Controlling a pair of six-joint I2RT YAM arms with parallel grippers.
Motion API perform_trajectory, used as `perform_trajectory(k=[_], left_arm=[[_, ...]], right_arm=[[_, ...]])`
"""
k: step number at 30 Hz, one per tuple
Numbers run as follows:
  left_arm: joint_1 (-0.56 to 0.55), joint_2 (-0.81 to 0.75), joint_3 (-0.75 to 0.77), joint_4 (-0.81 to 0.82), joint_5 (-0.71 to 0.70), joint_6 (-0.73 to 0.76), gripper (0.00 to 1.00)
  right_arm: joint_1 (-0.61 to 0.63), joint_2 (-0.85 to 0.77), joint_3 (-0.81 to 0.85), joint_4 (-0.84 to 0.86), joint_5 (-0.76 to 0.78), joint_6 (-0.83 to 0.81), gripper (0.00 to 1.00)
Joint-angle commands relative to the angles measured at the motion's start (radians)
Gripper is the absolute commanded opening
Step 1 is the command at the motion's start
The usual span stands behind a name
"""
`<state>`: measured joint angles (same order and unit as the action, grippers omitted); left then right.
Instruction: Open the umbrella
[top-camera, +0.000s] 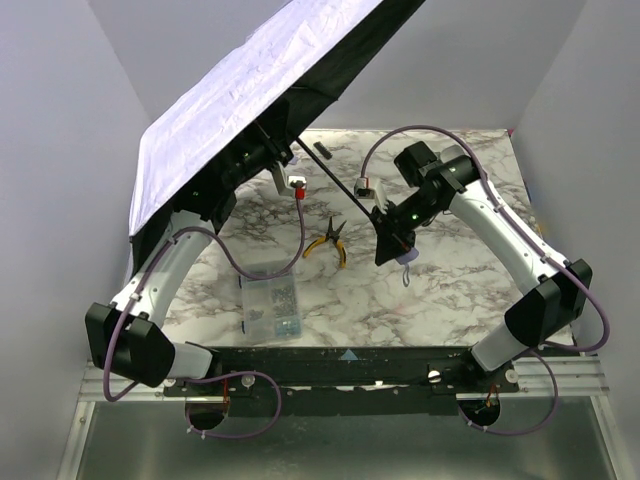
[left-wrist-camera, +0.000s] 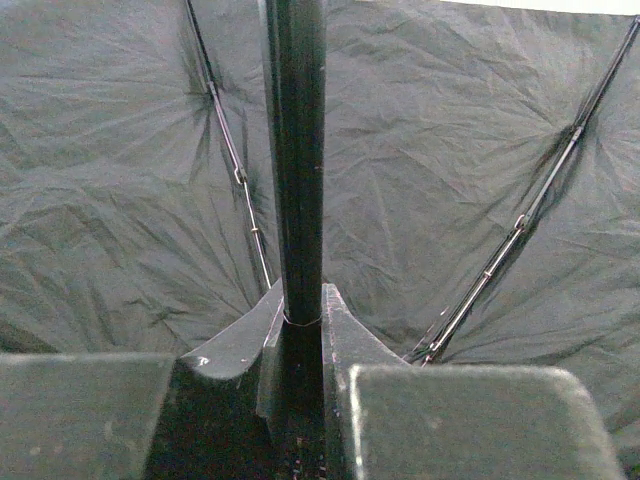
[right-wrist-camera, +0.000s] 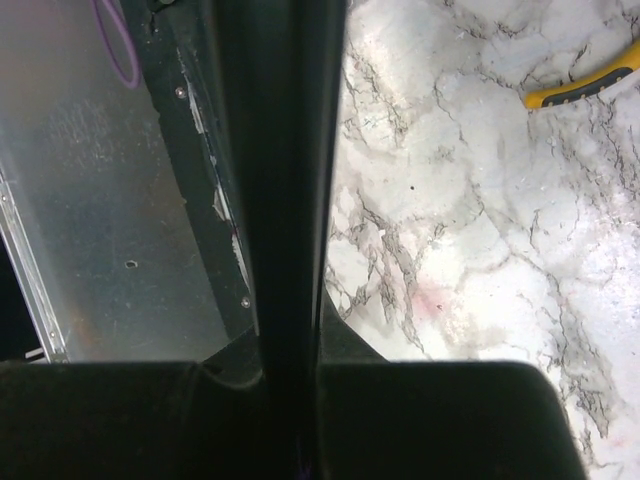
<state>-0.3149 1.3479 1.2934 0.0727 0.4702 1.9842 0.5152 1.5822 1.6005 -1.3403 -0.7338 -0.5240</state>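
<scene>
Over the table (top-camera: 460, 290) left gripper (left-wrist-camera: 300, 318) and right gripper (right-wrist-camera: 290, 345) clamp umbrella (top-camera: 250, 90), canopy aimed far-left

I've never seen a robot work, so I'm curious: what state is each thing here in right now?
umbrella: mostly open, not yet fully spread, tilted, held off the table.
left pincer: shut on the umbrella's shaft, at its upper end.
right pincer: shut on the shaft, near the handle end.
yellow-handled pliers: lying flat on the table, handles splayed.
clear parts box: lying flat; lid open or shut, cannot tell.
</scene>
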Motion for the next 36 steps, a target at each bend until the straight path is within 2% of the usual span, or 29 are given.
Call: perform_trajectory(k=[1,10,25,36], left_arm=[[0.063,0.009,0.008,0.126,-0.105,-0.005,0.01],[0.137,0.053,0.010,0.230,-0.191,-0.003,0.10],[0.238,0.092,0.033,0.287,-0.231,0.002,0.15],[0.274,0.141,0.083,0.318,-0.286,0.005,0.18]], right_arm=[[0.006,-0.043,-0.025,-0.078,0.010,-0.062,0.00],[0.006,-0.064,-0.070,-0.079,0.034,-0.020,0.00],[0.006,-0.100,-0.162,-0.079,0.094,-0.019,0.00],[0.006,-0.130,-0.210,-0.079,0.110,-0.028,0.00]])
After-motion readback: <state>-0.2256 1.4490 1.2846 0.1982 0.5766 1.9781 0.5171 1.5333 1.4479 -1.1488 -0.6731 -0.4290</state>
